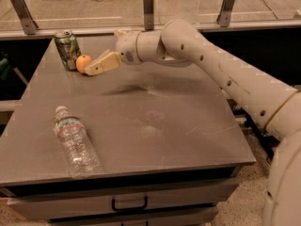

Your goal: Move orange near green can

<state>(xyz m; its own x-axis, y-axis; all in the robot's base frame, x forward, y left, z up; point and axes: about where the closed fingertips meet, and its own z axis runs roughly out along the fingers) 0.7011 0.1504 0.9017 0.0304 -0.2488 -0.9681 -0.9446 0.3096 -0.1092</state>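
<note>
The end effector (95, 68) is in the upper left of the frame, low over the far left part of the desk (178, 126). It slants down and left, and its tan tip meets the right side of the orange (83, 62). Whether it is open or closed, and whether it grips the orange or only rests against it, I cannot tell from this angle.

The orange sits on the desk just right of the can (67, 49), low against the can's base. They are so close that I cannot tell whether they touch. The can stands upright near the desk's far left corner, silver top up, and is taller than the orange.

Behind the end effector, the white arm (221, 69) bulges at a rounded joint in the upper middle of the frame. From there it runs down and right in a long pale segment to the lower right corner. A dark shadow (127, 89) lies on the desk below the wrist.

A clear bottle (75, 144) lies on its side in the lower left of the frame, cap pointing up and left, well apart from the orange and can.

A drawer with a dark handle (129, 204) shows under the desk's near edge. Metal posts (148, 6) stand along the top of the frame beyond the desk.
</note>
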